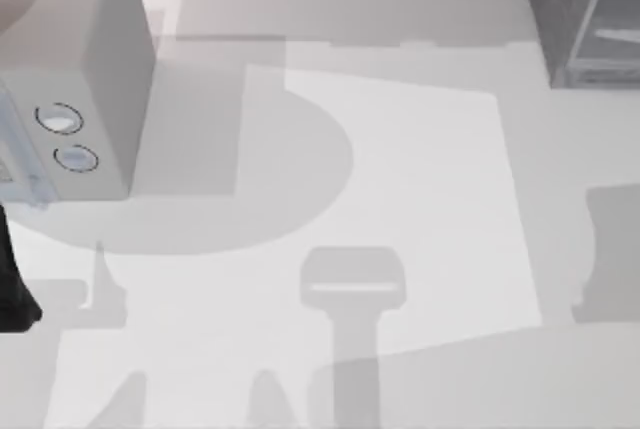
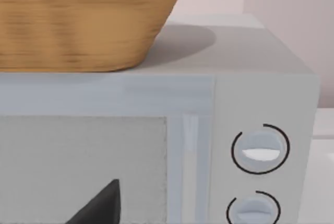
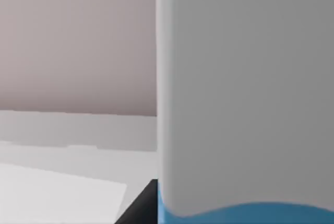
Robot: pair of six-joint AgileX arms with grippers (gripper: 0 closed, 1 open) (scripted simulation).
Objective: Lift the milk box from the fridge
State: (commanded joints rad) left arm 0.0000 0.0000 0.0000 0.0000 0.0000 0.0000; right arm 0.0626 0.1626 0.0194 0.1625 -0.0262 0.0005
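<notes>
Two dials are showing on the light grey box [image 1: 75, 99] at the top view's left, fridge [image 1: 585, 14] sitting far right. Left wrist view: basket [image 2: 78, 20] resting atop that box. Right wrist view: milk box [image 3: 245, 104] looming close; grip state of either claw, cannot tell.

- We see the white table [image 1: 400, 169] carrying the fridge [image 1: 585, 14] at its far right corner.
- Well left of the fridge stands the lighter grey box with two dials [image 1: 85, 79].
</notes>
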